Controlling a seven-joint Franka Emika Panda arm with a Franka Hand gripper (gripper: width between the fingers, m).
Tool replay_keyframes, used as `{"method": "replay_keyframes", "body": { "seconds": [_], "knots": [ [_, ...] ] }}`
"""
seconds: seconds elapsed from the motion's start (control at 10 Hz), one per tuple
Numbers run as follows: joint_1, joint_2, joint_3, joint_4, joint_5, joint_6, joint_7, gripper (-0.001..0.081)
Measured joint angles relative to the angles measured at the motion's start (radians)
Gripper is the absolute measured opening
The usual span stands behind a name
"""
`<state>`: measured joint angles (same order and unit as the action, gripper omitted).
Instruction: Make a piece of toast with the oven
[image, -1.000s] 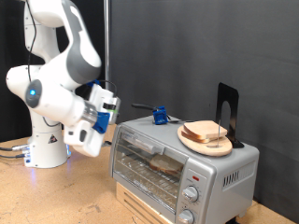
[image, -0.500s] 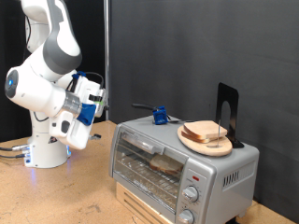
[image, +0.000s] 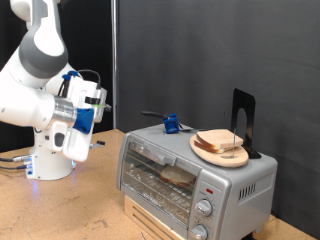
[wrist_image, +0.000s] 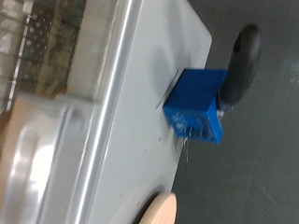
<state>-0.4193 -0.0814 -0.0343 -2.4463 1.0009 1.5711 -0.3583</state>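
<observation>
The silver oven (image: 235, 180) stands at the exterior view's right with its glass door shut. A brownish slice (image: 178, 175) lies on the wire rack behind the glass. On the oven's top sits a round wooden plate (image: 204, 151) carrying two stacked pieces of toast (image: 218, 141) with a pale face and tan crust. My gripper (image: 101, 101) hangs in the air well left of the oven, its fingers pointing towards it with nothing seen between them. The wrist view shows the oven's top (wrist_image: 140, 112) and the plate's edge (wrist_image: 161, 210), but no fingers.
A blue block with a black handle (image: 171, 124) lies on the oven's top, also in the wrist view as the blue block (wrist_image: 198, 105). A black upright stand (image: 243, 118) sits behind the plate. The oven rests on a wooden box (image: 150, 215). Cables (image: 12, 160) trail by the robot base.
The arm has swung up and to the exterior view's left, drawing the gripper away from the oven's front. The oven, plate and toast have not moved.
</observation>
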Motion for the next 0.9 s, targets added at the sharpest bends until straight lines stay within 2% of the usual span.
{"method": "replay_keyframes", "body": {
  "seconds": [0.2,0.3,0.5,0.6,0.9],
  "knots": [
    [0.001,0.083,0.007,0.066,0.043,0.053,0.008,0.0808],
    [0.001,0.083,0.007,0.065,0.040,0.046,0.007,0.0808],
    [-0.003,0.089,0.003,0.068,0.017,-0.046,0.019,0.0808],
    [0.000,0.108,0.007,0.082,0.029,-0.030,0.050,0.0808],
    [0.012,0.227,0.041,0.176,0.110,0.077,0.124,0.0808]
  ]
}}
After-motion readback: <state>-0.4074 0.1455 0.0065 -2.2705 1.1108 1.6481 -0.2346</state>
